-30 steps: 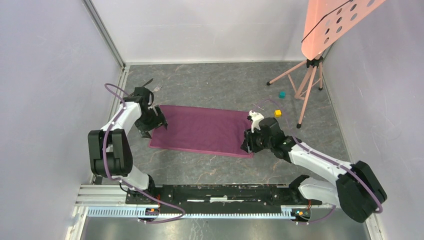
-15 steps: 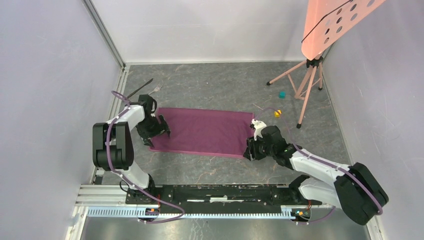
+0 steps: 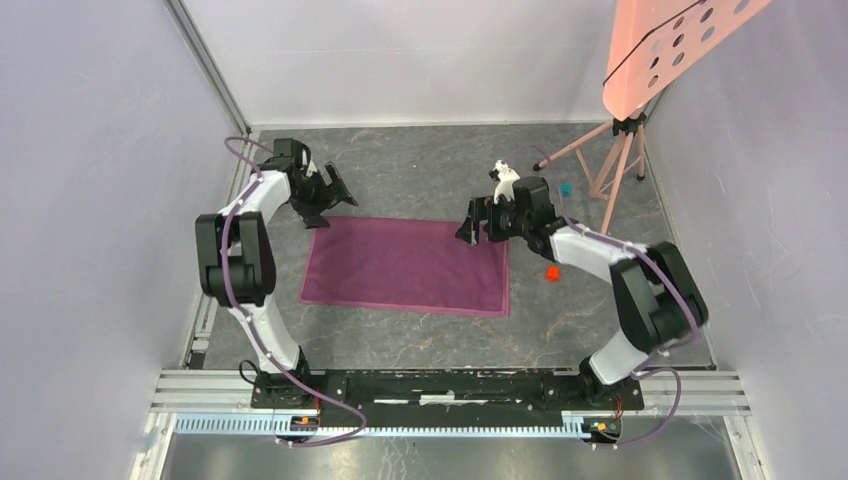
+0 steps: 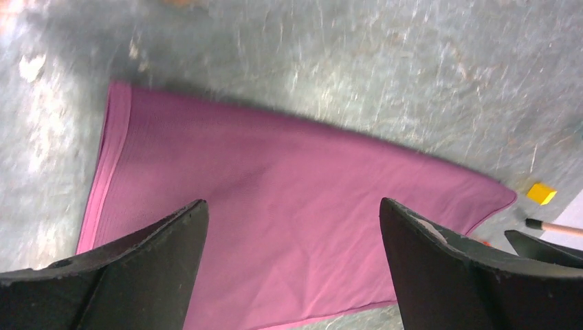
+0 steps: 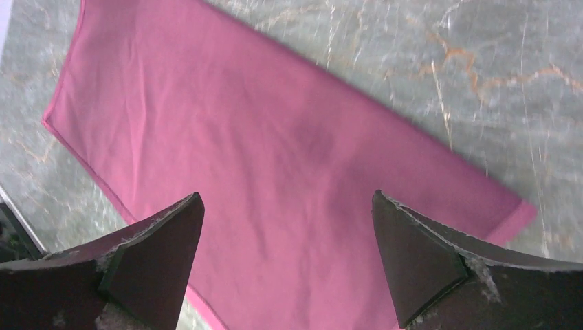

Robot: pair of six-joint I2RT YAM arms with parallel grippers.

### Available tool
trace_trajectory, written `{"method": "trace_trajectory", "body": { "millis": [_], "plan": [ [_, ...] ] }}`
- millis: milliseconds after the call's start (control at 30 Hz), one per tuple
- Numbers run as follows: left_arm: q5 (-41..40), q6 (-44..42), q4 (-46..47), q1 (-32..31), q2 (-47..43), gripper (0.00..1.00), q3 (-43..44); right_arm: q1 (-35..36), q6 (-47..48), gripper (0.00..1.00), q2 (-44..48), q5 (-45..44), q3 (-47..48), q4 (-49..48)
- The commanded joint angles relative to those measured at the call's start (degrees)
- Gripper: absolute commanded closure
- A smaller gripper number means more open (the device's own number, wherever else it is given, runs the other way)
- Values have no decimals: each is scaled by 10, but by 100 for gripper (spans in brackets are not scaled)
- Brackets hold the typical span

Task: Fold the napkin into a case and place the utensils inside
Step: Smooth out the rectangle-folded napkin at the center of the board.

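Cropped at both wrist views' lower edge, partly masked by fingers (image 4: 137, 275) — napkin (image 4: 295, 227). Too small to identify, right of centre overhead — red speck (image 3: 551, 272) on worktop (image 3: 420, 170).

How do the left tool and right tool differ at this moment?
The left tool hangs past the napkin's far left corner, over the table; the right tool hangs over its far right corner. The right tool's wrist carries a white part; the left tool's shows one too. Both are open and empty.

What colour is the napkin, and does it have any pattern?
Plain plum-purple, no pattern. The napkin shows best in the overhead view.
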State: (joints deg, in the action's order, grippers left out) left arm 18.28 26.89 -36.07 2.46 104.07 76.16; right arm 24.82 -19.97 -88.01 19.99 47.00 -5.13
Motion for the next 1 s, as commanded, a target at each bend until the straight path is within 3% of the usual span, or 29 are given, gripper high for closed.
{"method": "trace_trajectory", "body": {
  "millis": [0,167,433,533,700,833,967],
  "plan": [
    [42,31,17,5,69,0,68,-23,-40,2,-96,76,58,-67],
    [48,33,22,20,116,0,99,-46,-43,2,-149,79,74,-84],
    [-1,20,17,46,143,0,76,-98,7,2,-142,18,15,-56],
    [1,9,5,46,125,0,84,-98,25,2,-111,-8,3,-35],
    [43,23,21,44,73,0,85,-88,19,2,-71,23,19,-24],
    [57,39,20,46,83,0,108,-73,2,2,-79,38,44,-33],
    [53,34,7,46,107,0,117,-55,2,5,-82,18,68,21]
  ]
}}
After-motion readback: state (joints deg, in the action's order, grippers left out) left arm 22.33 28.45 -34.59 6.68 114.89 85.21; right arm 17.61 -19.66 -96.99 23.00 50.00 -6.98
